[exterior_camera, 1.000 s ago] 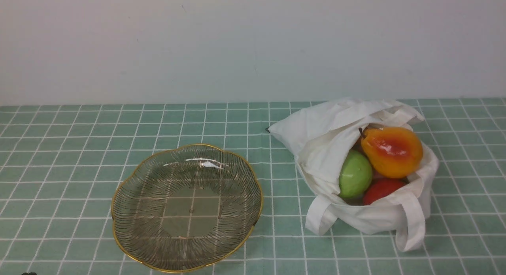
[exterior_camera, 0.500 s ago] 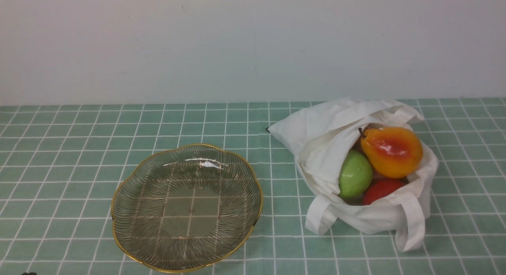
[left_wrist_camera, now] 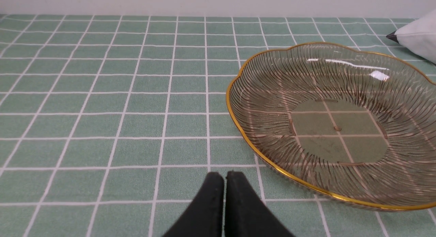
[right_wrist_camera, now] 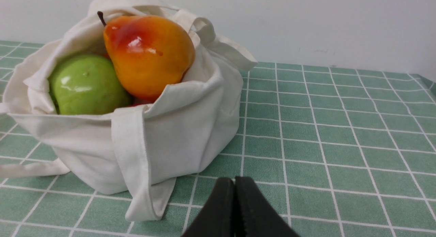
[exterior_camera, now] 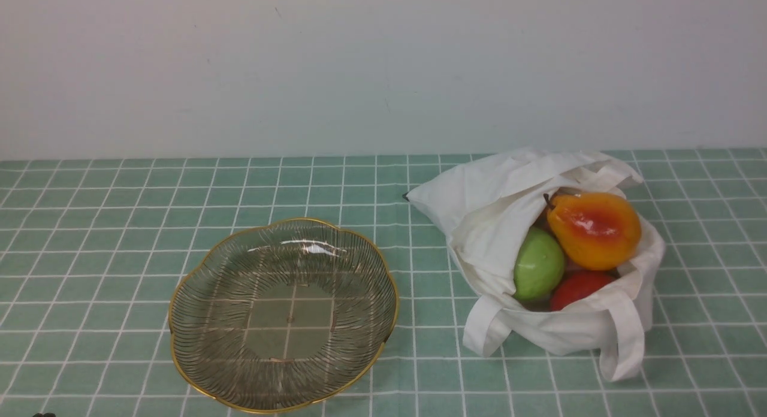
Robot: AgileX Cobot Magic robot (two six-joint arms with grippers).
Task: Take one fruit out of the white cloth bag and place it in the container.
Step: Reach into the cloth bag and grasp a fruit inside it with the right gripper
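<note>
So, pear [exterior_camera: 594, 230]: glossy orange-yellow, red blush patch, short dark stem, lying on its side.
Where it sits: top of the pile in the open mouth of the white cloth bag [exterior_camera: 491, 207], above the green fruit [exterior_camera: 537, 264] and the red fruit [exterior_camera: 578, 288].
Bag: slumped on the green tiled cloth [exterior_camera: 120, 225] on the robot's right, strap handles flopped toward the front.
Glass dish [exterior_camera: 204, 321]: ribbed, scalloped gold rim, tiles showing through its bottom, left of the bag and not touching it.
Left gripper [left_wrist_camera: 224, 177]: fingers pressed together, gripping nothing, low over the cloth just beside the dish rim.
Right gripper [right_wrist_camera: 234, 184]: also clamped tight on nothing, near the bag's front strap, not touching it.
</note>
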